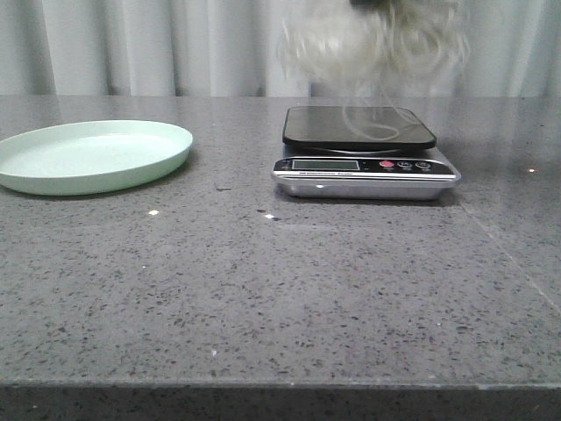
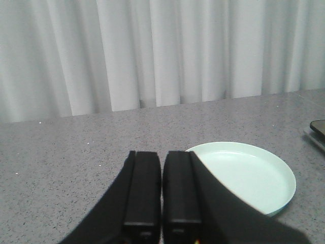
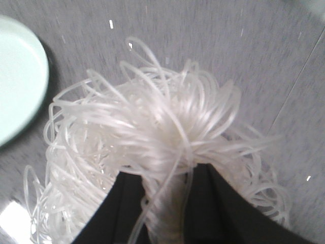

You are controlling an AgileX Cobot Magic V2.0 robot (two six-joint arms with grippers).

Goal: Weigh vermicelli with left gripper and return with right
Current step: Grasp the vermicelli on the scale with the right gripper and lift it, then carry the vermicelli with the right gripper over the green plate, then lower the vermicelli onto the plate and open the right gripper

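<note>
A grey speckled stone table fills most of the front view, with pale curtains hanging behind it. The kitchen scale is the landmark here: it sits on the table with a black platform on top and a silver front strip carrying a small display and buttons; the display is too small to read.

Well to the left of the scale lies a pale green round plate, flat on the table with nothing on it.

Directly above the scale, clear of the platform, hangs the vermicelli. It is blurred in the front view and its top is cut off by the frame edge. One thin looping strand trails down to the black platform; whether it touches is hard to tell. In the right wrist view the vermicelli shows sharply: a fluffy tangle of thin, glassy, translucent white strands, bent into many loops and spilling outward on all sides.

The right gripper has its black fingers closed around the gathered middle of the bundle, strands pinched between them. In the front view this gripper is almost wholly out of frame.

The left gripper is seen only from its wrist camera, its two black fingers pressed together with nothing between them, away from the scale and near the plate.
</note>
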